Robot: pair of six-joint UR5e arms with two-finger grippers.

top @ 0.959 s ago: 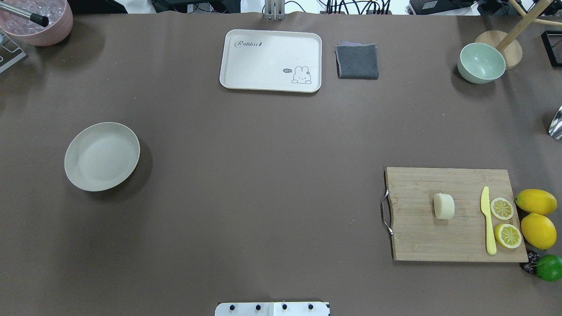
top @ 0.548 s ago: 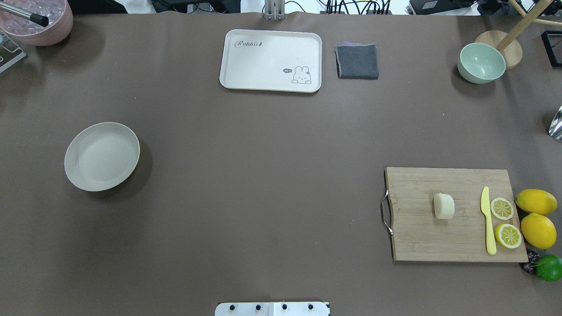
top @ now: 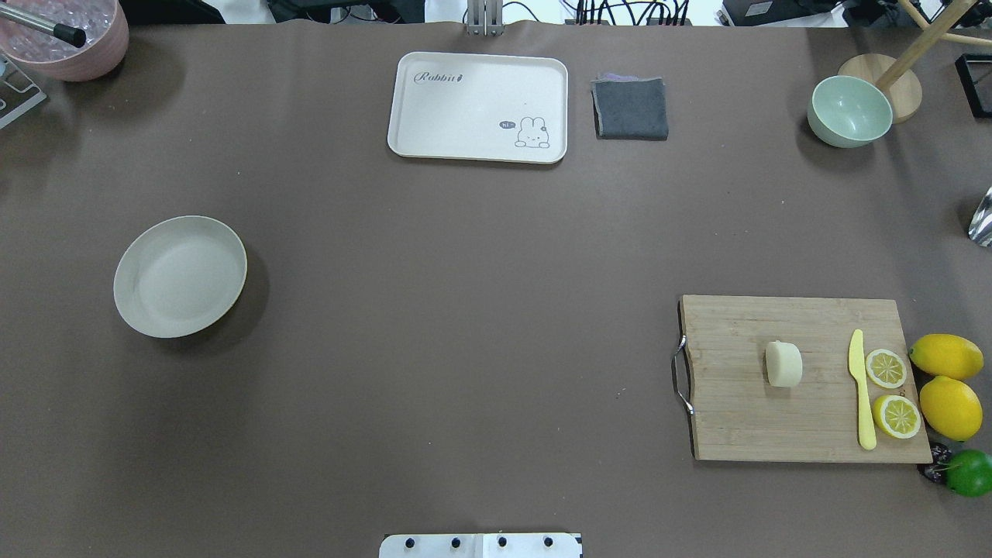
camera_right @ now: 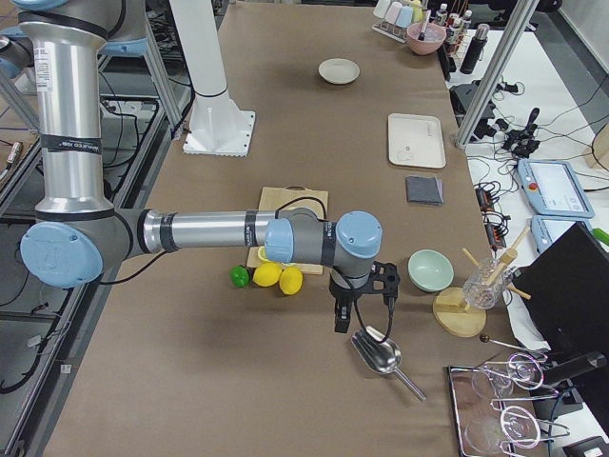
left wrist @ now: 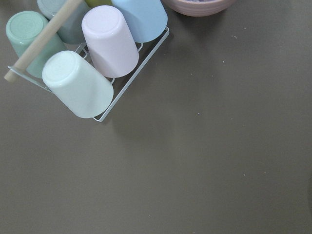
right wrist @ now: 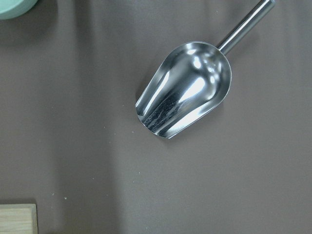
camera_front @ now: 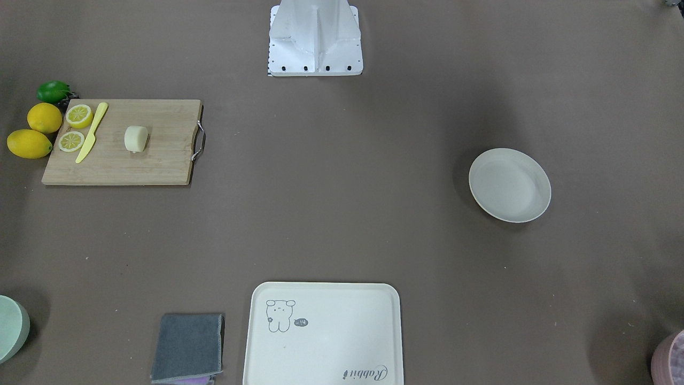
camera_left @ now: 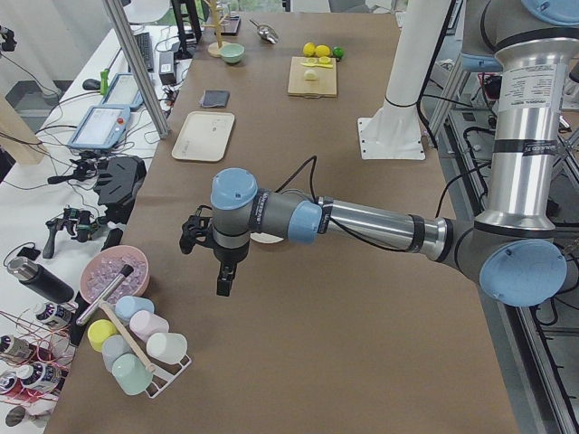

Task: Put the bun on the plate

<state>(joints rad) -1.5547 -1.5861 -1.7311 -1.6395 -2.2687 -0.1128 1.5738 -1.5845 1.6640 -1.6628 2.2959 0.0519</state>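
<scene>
Nothing on the table (top: 465,325) has shifted since the earlier overhead view: the bun (top: 783,364) rests on the cutting board (top: 759,426), well apart from the plate (top: 180,277), nearer the right pincer (camera_right: 340,322), which, like the left pincer, is wide open.

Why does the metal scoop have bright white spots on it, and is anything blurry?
Right wrist-mounted view: the metal scoop reflects light as white glare patches. Overhead exterior view: the plate casts a soft dark shadow to its right. Left wrist-mounted view: the pastel cups look sharp, with no blur.
</scene>
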